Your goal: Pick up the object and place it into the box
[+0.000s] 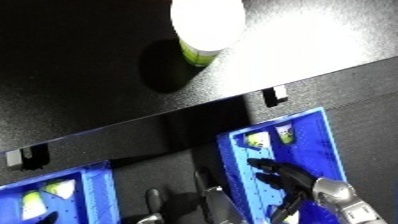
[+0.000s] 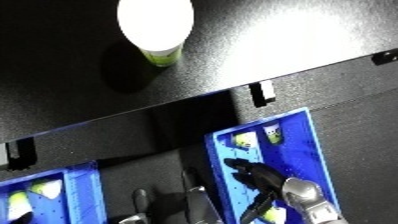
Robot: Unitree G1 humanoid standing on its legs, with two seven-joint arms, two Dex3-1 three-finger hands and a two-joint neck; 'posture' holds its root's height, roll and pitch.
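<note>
The white, green-based bottle (image 1: 206, 30) stands untouched at the frame's upper middle on the dark table (image 1: 89, 75). So nothing's picked yet, I'd say. Lower right, the right hand (image 1: 289, 177) hovers over the blue bin (image 1: 324, 135), fingers relaxed, empty. The left hand (image 1: 213, 197) is at the bottom centre, its fingers straight.

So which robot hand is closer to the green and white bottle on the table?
Neither is close, but the left hand is a bit nearer, low down below the bottle. The right hand is over the blue bin, farther right.

black table (image 1: 80, 65), metal bracket (image 2: 261, 93)
</note>
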